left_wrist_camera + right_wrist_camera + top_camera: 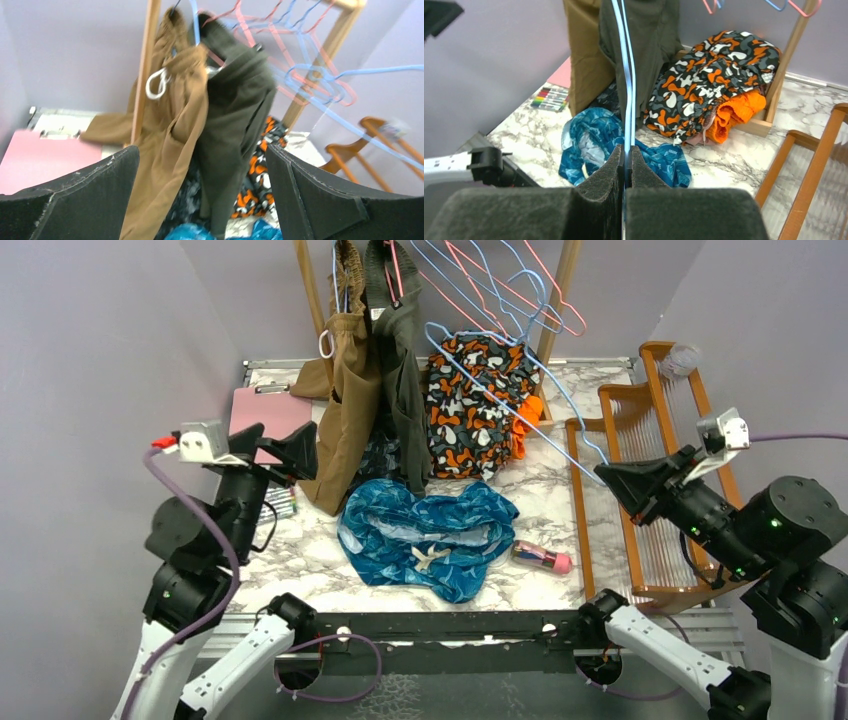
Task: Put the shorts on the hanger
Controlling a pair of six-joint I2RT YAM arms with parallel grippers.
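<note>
The teal-blue shorts point(430, 535) lie crumpled on the marble table near its front edge, cream drawstring up. They also show in the right wrist view point(594, 135) and at the bottom of the left wrist view point(187, 232). My right gripper point(606, 473) is shut on the thin light-blue wire hanger point(572, 403), held in the air right of the shorts. The wire runs straight up from between the closed jaws of that gripper point(625, 150) in its own view point(626, 75). My left gripper point(300, 445) is open and empty, raised at the left, facing the hanging clothes point(201, 150).
A wooden rail at the back holds a tan garment point(345, 400), an olive garment point(400, 360) and several pink and blue hangers point(500, 280). An orange, black and white garment point(475, 400) lies behind the shorts. Pink clipboard point(265, 410), markers point(280, 502), pink bottle point(540, 558), wooden rack point(640, 490) at right.
</note>
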